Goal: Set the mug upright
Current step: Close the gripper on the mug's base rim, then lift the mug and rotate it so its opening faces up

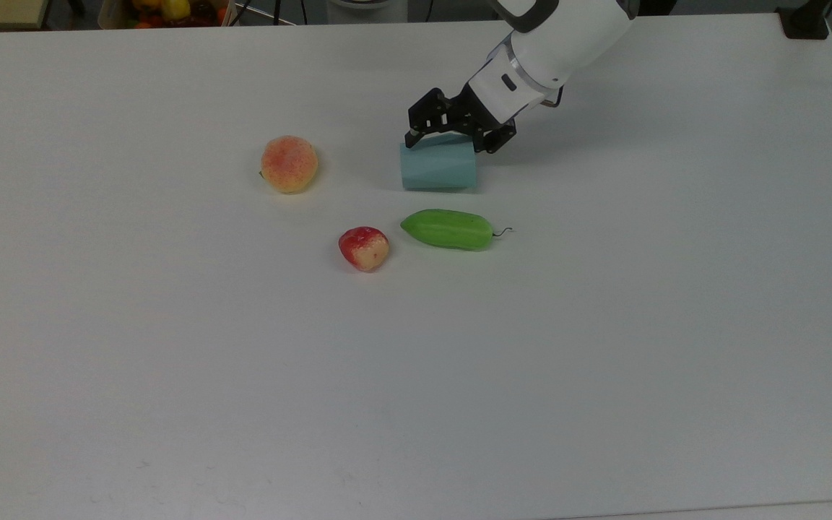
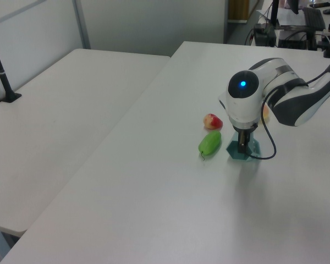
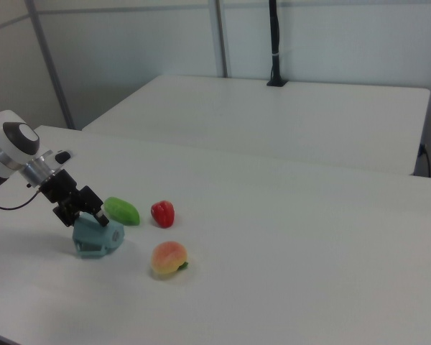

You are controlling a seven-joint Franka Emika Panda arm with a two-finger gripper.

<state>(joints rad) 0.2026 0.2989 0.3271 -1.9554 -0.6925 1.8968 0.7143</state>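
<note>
Mug (image 1: 438, 167) on its side on the white table (image 1: 604, 325), rim toward the top view's right, just beyond the green cucumber (image 1: 448, 229). Gripper (image 1: 448, 142) down over its far edge, fingers spread along the mug's length, not clamped. Peach (image 1: 289, 165) to the top view's left; strawberry (image 1: 364, 248) nearer, beside the cucumber.

my arm (image 1: 560, 32) is glossy white with dark grey joint bands, a blue light glows on one joint, and my gripper (image 1: 452, 133) is black.
</note>
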